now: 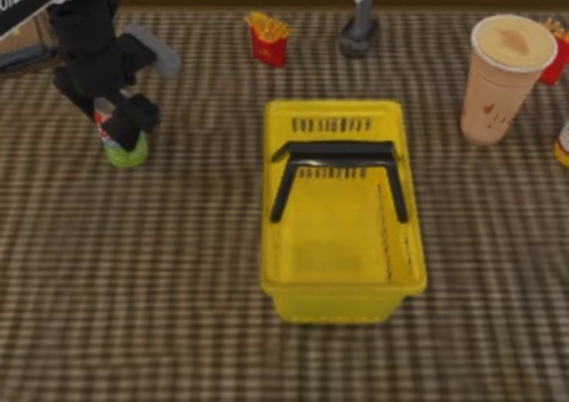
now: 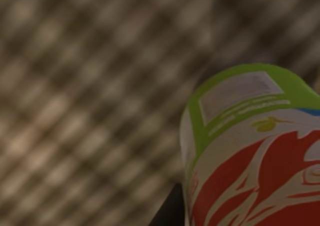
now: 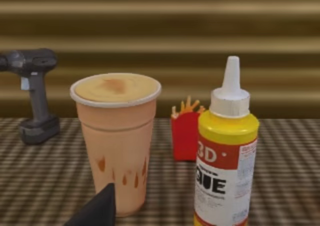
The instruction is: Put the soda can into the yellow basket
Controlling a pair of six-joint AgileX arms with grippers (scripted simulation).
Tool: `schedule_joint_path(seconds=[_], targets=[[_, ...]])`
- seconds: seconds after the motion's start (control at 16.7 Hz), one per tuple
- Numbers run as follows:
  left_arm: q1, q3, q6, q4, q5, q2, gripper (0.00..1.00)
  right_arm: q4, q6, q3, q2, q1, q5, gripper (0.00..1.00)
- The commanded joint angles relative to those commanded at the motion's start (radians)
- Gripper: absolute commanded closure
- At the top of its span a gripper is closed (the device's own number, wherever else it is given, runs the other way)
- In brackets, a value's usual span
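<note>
The soda can (image 1: 125, 151) stands at the table's far left, with its lime-green base showing below my left gripper (image 1: 118, 124). That gripper is down over the can and shut on it. In the left wrist view the soda can (image 2: 250, 151) fills the near corner, red and white below a green band, and one dark finger (image 2: 172, 213) lies against its side. The yellow basket (image 1: 342, 211) sits at mid-table to the can's right, its black handles folded across the top. My right gripper (image 3: 142, 208) is parked out of the top view, open, with one fingertip (image 3: 102, 206) showing.
A tall tan lidded cup (image 1: 507, 77) stands at the far right, with a yellow bottle (image 3: 225, 151) beside it. Red fries boxes (image 1: 268, 37) and a grey drill (image 1: 359, 15) line the back edge. Bare checked cloth lies between can and basket.
</note>
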Motion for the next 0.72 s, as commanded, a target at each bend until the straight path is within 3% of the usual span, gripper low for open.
schedule_joint_path(seconds=[0.12, 0.18, 0.72], targets=[[0.000, 0.000, 0.000, 0.000, 0.000, 0.000, 0.98, 0.000, 0.000, 0.000, 0.000, 0.000, 0.000, 0.00], [0.000, 0.000, 0.000, 0.000, 0.000, 0.000, 1.00, 0.000, 0.000, 0.000, 0.000, 0.000, 0.000, 0.00], [0.002, 0.000, 0.002, 0.000, 0.000, 0.000, 1.00, 0.000, 0.000, 0.000, 0.000, 0.000, 0.000, 0.00]])
